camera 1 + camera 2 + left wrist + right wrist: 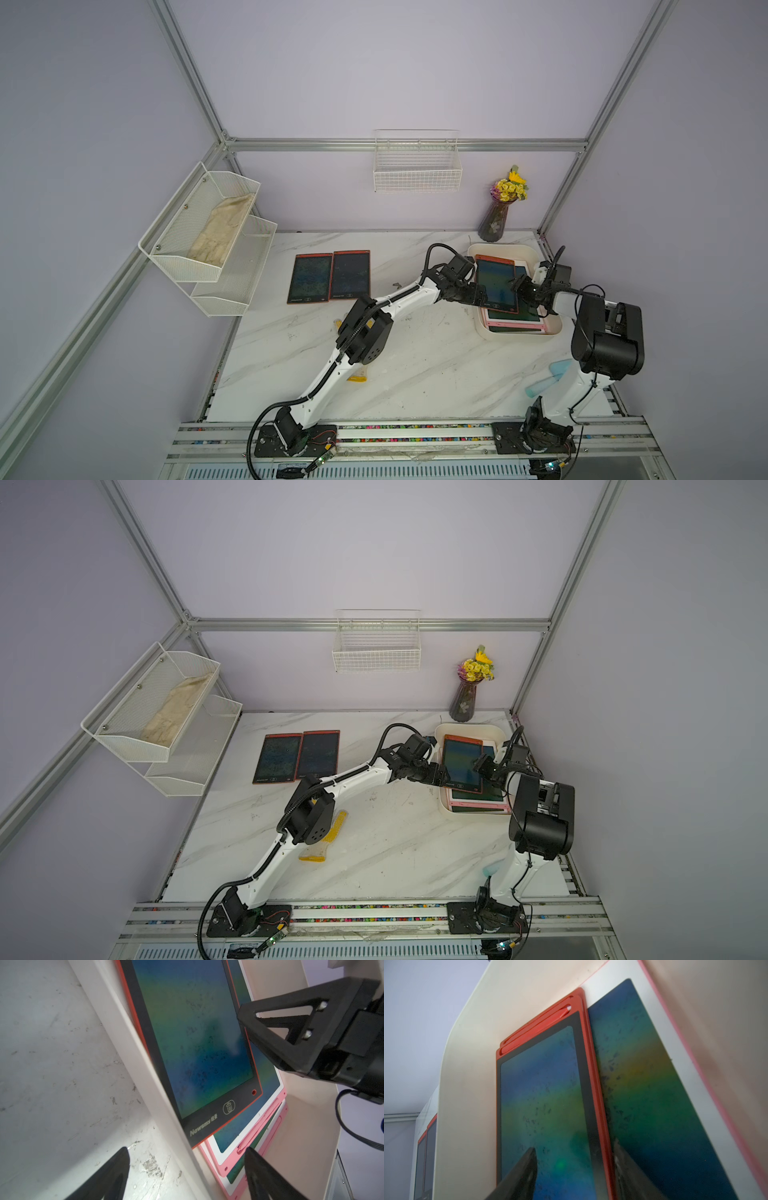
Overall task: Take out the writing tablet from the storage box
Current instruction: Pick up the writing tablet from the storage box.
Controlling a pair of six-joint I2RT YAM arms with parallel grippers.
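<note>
At the far right corner of the bench (415,374), the storage box (521,335) (478,816), just in front of a vase of flowers (494,220). Inside the box, a stack of tablets. On top, the red-framed writing tablet (496,282) (461,762) (197,1043) (542,1105): lies screen up, askew to the ones beneath, its left long edge along the box's left wall. Under it, pink-and-white tablets (515,322) lying flat toward the near wall. At the left wall of the box, the left gripper (480,297) (187,1155): jaws spread wide, one fingertip over bare bench outside the box, the other over the stack inside, clasping nothing. Reaching in from the right side, the right gripper (517,286) (575,1157): jaws apart, one fingertip above the red-framed screen, the other just past that tablet's right long edge, over the white-framed screen beneath. Clamps nothing; whether either tip touches a surface, impossible to tell. Toward the far left of the bench, well apart from the box, two more red tablets (330,276) lying flat, side by side and touching. On the back wall, a white wire basket (417,166); on the left wall, a white mesh shelf (232,286) with a pale cloth (222,232) in its upper tier.
</note>
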